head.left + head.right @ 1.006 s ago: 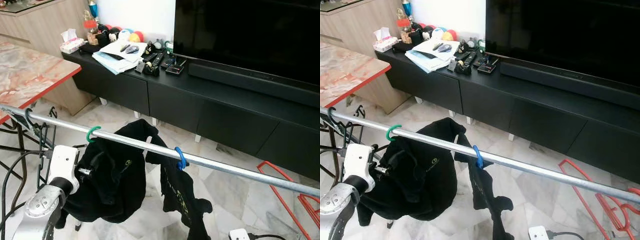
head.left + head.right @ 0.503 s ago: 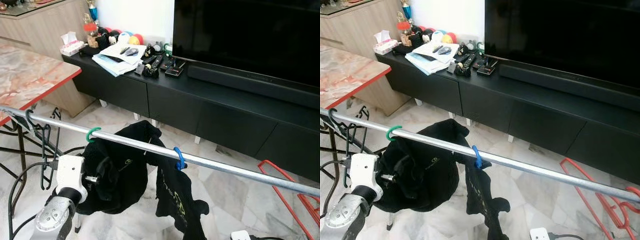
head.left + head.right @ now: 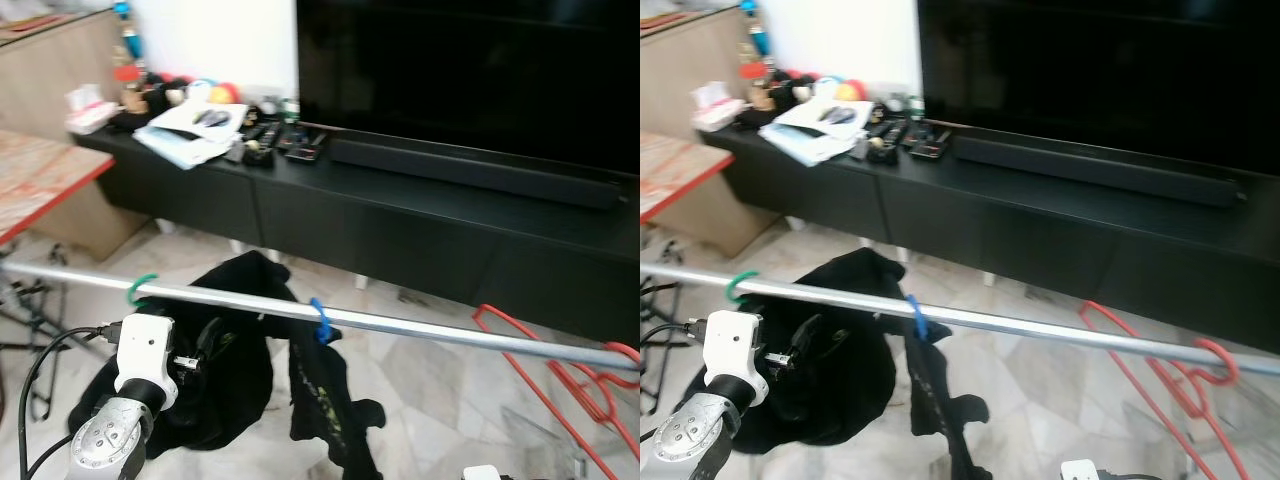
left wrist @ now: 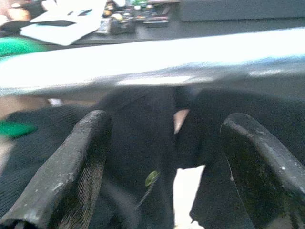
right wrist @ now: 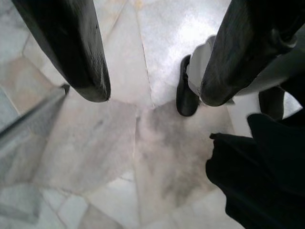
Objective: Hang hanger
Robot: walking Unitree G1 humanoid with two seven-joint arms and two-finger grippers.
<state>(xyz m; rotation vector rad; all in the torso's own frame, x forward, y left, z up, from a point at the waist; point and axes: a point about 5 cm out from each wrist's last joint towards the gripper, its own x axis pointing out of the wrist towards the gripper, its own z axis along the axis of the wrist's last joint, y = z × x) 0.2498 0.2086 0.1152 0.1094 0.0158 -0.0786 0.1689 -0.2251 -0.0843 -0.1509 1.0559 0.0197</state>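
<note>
A metal rail (image 3: pixel 420 328) runs across in front of me. A green hanger hook (image 3: pixel 142 286) and a blue hanger hook (image 3: pixel 320 321) sit on it, each carrying a black garment (image 3: pixel 235 370). Red hangers (image 3: pixel 1188 378) hook over the rail's right end. My left arm's white wrist (image 3: pixel 145 350) is raised just under the green hook, against the left garment. In the left wrist view the left gripper (image 4: pixel 167 124) is open, with the rail close above its fingers and black cloth beyond. The right gripper (image 5: pixel 155 93) hangs open over the marble floor.
A long black TV console (image 3: pixel 400 225) with a large TV (image 3: pixel 470 70) stands behind the rail, with papers and remotes (image 3: pixel 200 125) on its left end. A red-edged marble table (image 3: pixel 40 180) is at the left. My right arm's white wrist shows at the bottom edge.
The camera has swung to the right, bringing the red hangers on the rail's right end into view. My left arm has moved right, from beside the green hook to under it.
</note>
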